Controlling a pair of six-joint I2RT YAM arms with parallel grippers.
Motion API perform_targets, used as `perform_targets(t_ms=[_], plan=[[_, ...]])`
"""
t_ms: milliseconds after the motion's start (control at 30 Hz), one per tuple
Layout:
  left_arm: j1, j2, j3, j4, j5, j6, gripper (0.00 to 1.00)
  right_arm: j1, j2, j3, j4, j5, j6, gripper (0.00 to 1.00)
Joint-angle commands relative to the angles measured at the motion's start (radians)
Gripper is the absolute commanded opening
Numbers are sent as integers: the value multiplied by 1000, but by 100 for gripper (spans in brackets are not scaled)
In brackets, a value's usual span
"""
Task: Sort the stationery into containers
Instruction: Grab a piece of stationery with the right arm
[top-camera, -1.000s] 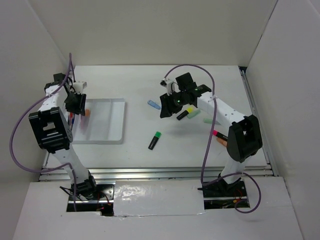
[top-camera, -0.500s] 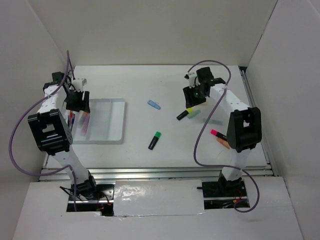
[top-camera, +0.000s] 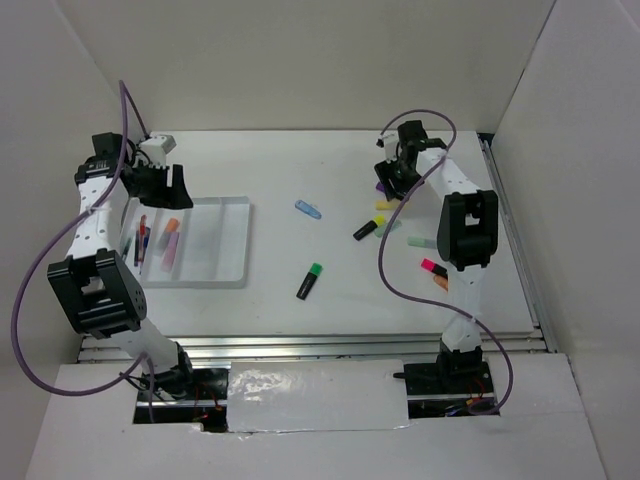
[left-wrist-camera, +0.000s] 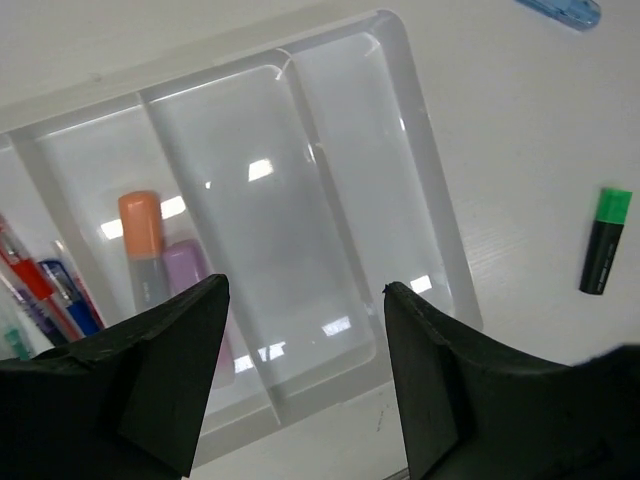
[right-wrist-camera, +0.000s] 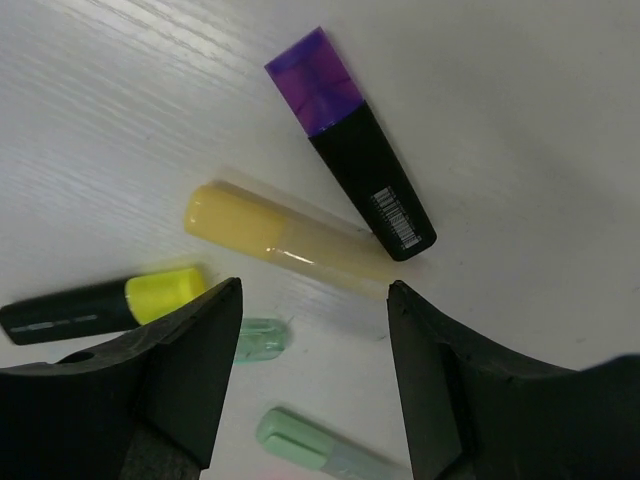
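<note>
Left gripper (left-wrist-camera: 302, 290) and right gripper (right-wrist-camera: 315, 290) gape empty; tray (top-camera: 225, 240) holds few pens (left-wrist-camera: 62, 298), most highlighters (right-wrist-camera: 280, 240) lie loose at its 3 o'clock.

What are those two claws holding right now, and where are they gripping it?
Nothing: the left gripper is open above the white tray, the right gripper open above a pale yellow highlighter.

**Tray left, loose markers right**

Your tray (top-camera: 220, 245) sits at the table's (top-camera: 290, 160) left, with thin pens (top-camera: 140, 238) in its leftmost compartments and two highlighters (left-wrist-camera: 143, 250) side by side in the next. To its right, one marker (top-camera: 310, 281) lies nearest you, a short pen (top-camera: 308, 209) behind it, and a cluster of markers (top-camera: 368, 229) farther right.
</note>
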Motion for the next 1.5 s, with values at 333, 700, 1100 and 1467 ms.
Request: perform_targets(t_ms=[333, 700, 1100, 1467], plan=[[11, 53, 39, -85, 180, 1, 75, 25, 108, 86, -47, 56, -190, 68], [31, 85, 59, -117, 221, 4, 75, 19, 197, 185, -110, 27, -236, 67], [46, 79, 65, -137, 254, 9, 74, 16, 200, 192, -222, -38, -244, 48], [55, 41, 42, -93, 277, -43, 74, 19, 266, 310, -313, -10, -222, 37]])
